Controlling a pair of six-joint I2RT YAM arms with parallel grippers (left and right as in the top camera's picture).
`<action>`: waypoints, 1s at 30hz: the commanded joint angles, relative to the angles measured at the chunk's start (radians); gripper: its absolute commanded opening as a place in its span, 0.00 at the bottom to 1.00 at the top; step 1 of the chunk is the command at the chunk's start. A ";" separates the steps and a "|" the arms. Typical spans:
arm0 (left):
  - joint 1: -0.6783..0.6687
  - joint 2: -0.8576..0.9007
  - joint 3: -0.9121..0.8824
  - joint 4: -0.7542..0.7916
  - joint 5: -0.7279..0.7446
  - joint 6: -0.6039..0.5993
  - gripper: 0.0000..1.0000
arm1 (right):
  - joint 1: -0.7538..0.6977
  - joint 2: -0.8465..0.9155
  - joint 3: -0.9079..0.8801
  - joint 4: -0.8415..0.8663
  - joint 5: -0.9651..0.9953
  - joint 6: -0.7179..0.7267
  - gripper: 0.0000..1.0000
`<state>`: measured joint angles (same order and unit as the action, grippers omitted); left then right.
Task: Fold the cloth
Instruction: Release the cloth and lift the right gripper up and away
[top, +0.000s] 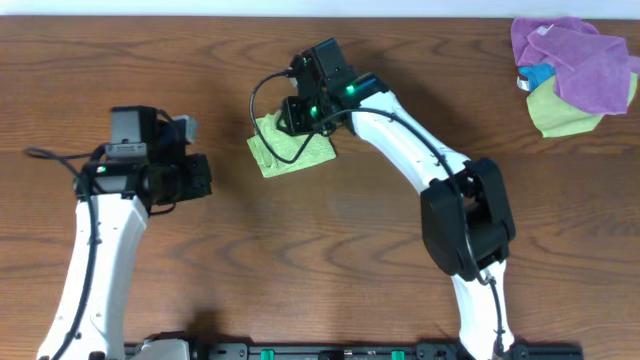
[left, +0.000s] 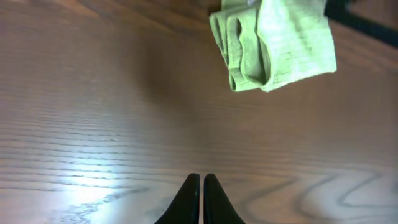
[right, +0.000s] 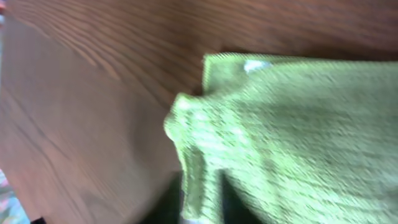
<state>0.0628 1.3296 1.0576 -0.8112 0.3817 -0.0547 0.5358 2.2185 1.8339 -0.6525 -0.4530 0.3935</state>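
The cloth (top: 272, 156) is a light lime-green folded bundle lying on the wooden table, left of centre. From the left wrist view, the cloth (left: 280, 43) shows doubled layers with rolled edges. My right gripper (top: 303, 124) hangs over its far edge, partly open and closing. Nothing is pinched between the dark fingers at my right gripper (right: 202, 200). A small white tag (right: 256, 65) sits near the cloth's corner. My left gripper (top: 206, 177) stays apart to the left. There the left gripper (left: 201, 179) is shut on nothing, above bare wood.
A purple cloth (top: 575, 55) is bunched with a yellower green cloth (top: 560, 115) and a small blue item (top: 537, 76) at the table's back right corner. The right arm's elbow (top: 465, 215) stands right of centre.
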 joint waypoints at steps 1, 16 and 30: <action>0.004 -0.022 0.013 -0.003 0.021 0.010 0.06 | -0.006 0.007 0.019 -0.027 0.030 -0.018 0.02; 0.002 -0.022 0.013 -0.002 0.039 0.010 0.06 | 0.068 0.066 0.018 0.078 0.118 -0.081 0.01; 0.002 -0.022 0.013 -0.004 0.047 0.012 0.06 | 0.061 0.124 0.018 0.114 0.082 -0.058 0.01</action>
<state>0.0639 1.3178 1.0576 -0.8108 0.4129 -0.0547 0.5999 2.3478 1.8400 -0.5400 -0.3626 0.3313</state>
